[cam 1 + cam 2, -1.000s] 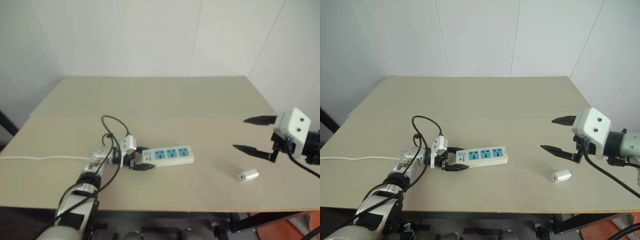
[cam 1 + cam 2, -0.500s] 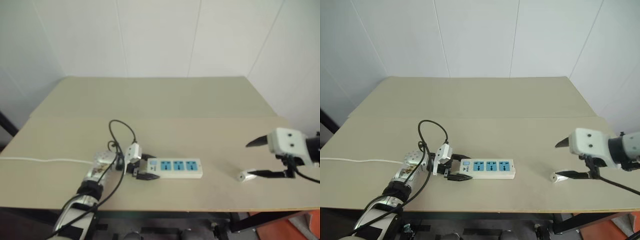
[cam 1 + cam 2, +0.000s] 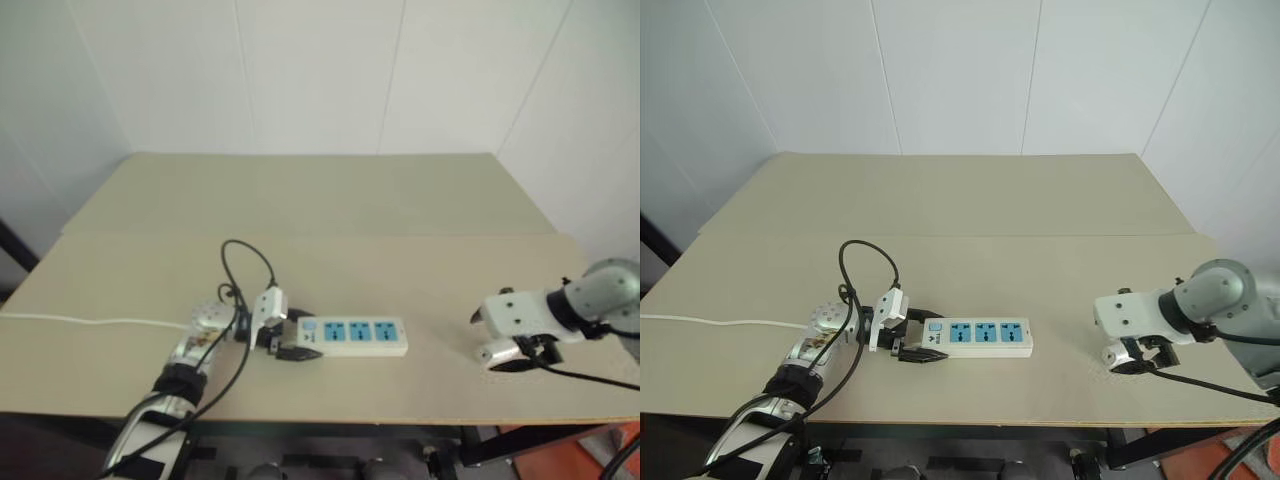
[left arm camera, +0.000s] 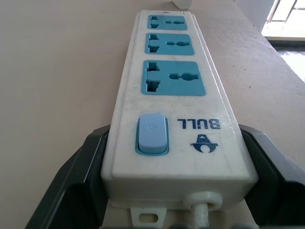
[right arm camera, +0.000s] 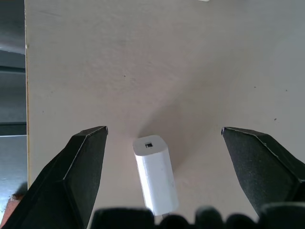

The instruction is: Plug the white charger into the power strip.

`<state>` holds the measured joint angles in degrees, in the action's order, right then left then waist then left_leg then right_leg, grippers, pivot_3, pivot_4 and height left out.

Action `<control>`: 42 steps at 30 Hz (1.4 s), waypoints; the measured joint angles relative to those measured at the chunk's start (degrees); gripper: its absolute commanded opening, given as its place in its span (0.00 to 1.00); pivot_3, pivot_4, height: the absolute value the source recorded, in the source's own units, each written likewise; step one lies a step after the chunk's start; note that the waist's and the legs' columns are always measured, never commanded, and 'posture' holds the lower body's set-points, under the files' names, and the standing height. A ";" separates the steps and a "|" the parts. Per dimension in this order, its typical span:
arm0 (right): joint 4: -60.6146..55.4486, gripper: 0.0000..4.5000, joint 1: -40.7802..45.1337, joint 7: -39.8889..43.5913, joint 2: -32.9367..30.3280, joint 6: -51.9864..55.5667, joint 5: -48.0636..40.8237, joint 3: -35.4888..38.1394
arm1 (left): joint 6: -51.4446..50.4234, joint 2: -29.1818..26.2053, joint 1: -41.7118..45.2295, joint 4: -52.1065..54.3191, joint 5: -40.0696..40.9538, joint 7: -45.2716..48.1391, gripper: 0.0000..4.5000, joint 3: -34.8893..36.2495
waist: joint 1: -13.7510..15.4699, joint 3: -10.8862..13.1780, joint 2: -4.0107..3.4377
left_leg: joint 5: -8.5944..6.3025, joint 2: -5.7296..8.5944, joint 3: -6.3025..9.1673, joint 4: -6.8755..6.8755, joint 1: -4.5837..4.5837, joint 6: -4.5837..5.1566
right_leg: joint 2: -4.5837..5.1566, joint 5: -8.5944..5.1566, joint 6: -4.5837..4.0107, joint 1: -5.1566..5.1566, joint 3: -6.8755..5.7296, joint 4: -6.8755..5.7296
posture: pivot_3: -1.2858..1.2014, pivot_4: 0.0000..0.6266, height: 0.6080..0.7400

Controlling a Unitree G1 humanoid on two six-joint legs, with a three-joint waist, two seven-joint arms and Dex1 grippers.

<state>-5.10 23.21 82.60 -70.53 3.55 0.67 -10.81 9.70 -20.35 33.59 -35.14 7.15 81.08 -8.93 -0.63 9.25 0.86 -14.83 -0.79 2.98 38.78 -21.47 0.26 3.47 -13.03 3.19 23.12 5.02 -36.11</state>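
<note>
**Charger between my open fingers, strip already pinned**

My right gripper [image 5: 162, 143] is spread wide, one finger on each side of the white charger [image 5: 155, 174], touching neither. The charger lies flat on the table [image 3: 970, 210] near its front edge, well apart from the power strip [image 3: 980, 337]. I judge it light, hard and smooth, likely to skid or roll, so I would close on its two long flat sides at mid-length, leaving the plug end free.

Farther left, my left gripper [image 4: 167, 191] is clamped on the strip's switch end, the three blue sockets pointing towards the charger. The strip looks stiff and should stay put.
</note>
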 measured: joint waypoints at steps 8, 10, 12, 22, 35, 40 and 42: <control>3.78 1.00 1.93 0.56 2.19 -1.17 4.97 -3.79 | -0.46 -0.28 -0.04 0.45 0.05 0.06 0.73 -0.33 | -0.05 0.00 0.00 | 0.00 0.00 0.00 0.00 0.01 0.00 | -0.01 0.00 -0.01 0.00 0.00 -0.01 | 0.52 0.24 1.00; 4.30 1.00 2.50 -0.22 3.72 -1.14 6.69 -4.43 | -0.49 -0.33 -0.16 0.71 0.05 -0.05 0.73 -0.39 | -0.05 0.00 0.00 | 0.00 0.00 0.00 0.00 0.01 0.00 | -0.01 0.00 0.00 0.00 0.00 0.00 | 0.52 0.24 1.00; 4.56 1.00 2.61 -0.60 4.67 -1.05 7.77 -5.09 | -0.65 -0.35 -0.26 0.99 0.06 -0.12 0.73 -0.46 | -0.01 0.00 0.00 | 0.00 0.00 0.01 0.00 0.00 0.00 | 0.00 0.00 0.00 0.00 0.00 0.00 | 0.52 0.24 1.00; 8.07 1.00 5.17 -0.43 6.46 -1.84 12.75 -8.49 | -0.85 -0.78 -0.86 2.33 0.08 -1.09 0.73 -0.98 | -0.04 0.00 0.00 | 0.00 0.00 0.00 0.00 0.03 0.00 | 0.00 0.00 -0.01 -0.04 -0.01 0.02 | 0.52 0.24 1.00; 10.61 1.00 5.77 2.39 5.06 -5.92 14.89 -8.84 | -1.00 -0.94 -1.20 2.86 0.13 -1.69 0.73 -1.04 | -0.09 0.00 -0.01 | 0.00 0.00 0.00 0.00 0.04 0.00 | 0.00 0.00 -0.01 -0.03 -0.01 0.01 | 0.52 0.24 1.00; 11.71 1.00 6.96 3.45 5.17 -7.58 15.99 -9.14 | -1.19 -0.94 -1.34 3.01 0.22 -1.72 0.73 -1.04 | -0.08 0.00 -0.01 | 0.00 0.00 0.00 -0.01 0.04 0.00 | 0.00 0.00 -0.01 -0.03 0.00 0.02 | 0.52 0.24 1.00; 12.25 1.00 7.34 3.48 5.58 -7.76 16.16 -9.14 | -1.20 -0.95 -1.45 3.16 0.23 -1.74 0.73 -1.03 | -0.08 0.00 -0.01 | 0.00 0.00 0.00 -0.01 0.04 0.00 | 0.00 0.00 -0.01 -0.03 0.00 0.02 | 0.52 0.24 1.00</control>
<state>7.15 30.56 86.07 -64.94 -4.22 16.83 -19.96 8.50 -21.29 32.14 -31.97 7.38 79.34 -9.97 -0.71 9.24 0.85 -14.83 -0.79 2.98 38.77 -21.43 0.26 3.46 -13.03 3.18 23.08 5.01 -36.09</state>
